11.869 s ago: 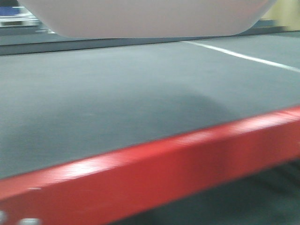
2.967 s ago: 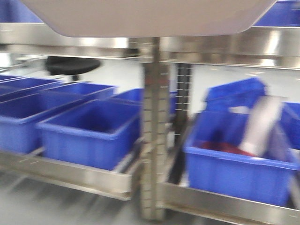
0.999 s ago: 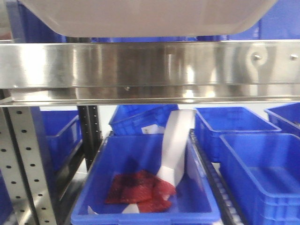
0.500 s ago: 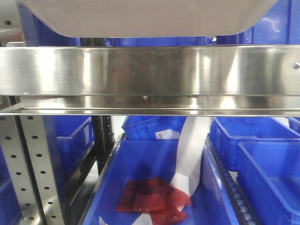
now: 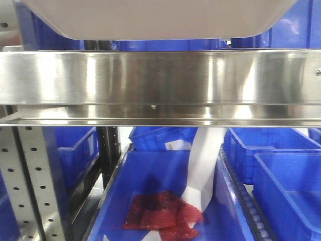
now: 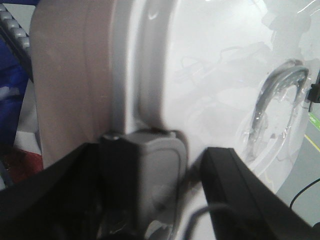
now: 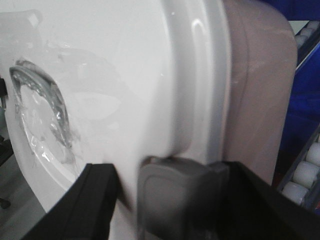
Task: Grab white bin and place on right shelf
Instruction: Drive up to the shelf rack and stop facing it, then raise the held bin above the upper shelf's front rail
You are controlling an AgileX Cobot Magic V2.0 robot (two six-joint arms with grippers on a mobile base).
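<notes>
Black fingers of the left gripper [image 6: 155, 152] stand on either side of a grey latch [image 6: 150, 180] on the bin [image 5: 160, 17], closed in against it, and the right gripper [image 7: 167, 170] has the same hold on the matching latch [image 7: 182, 195] at the other end. The bin hangs between the two arms. Its glossy pale end walls face both wrist cameras, and its pinkish-white wall [image 6: 65, 85] curves away behind the rim. From the front only its rounded underside shows. It fills the top of the view just above the shelf [image 5: 160, 75] and is not seen resting on it. The shelf's broad steel front rail runs the full width and carries soft streaked reflections. A perforated upright [image 5: 32, 175] drops from it at the left. Below the rail sits a blue bin [image 5: 150, 170] holding a crumpled red mesh [image 5: 160, 213] and a white strip [image 5: 203, 165] that leans up towards the back. More blue bins [image 5: 286, 191] stand beside and behind it on the lower level. Blue bins [image 5: 296, 25] also show above the rail, behind the carried one. In the right wrist view a track of white rollers [image 7: 307, 170] lies beside the bin's end. Grey floor [image 6: 307, 165] with a yellow-green line shows at the right edge of the left wrist view.
</notes>
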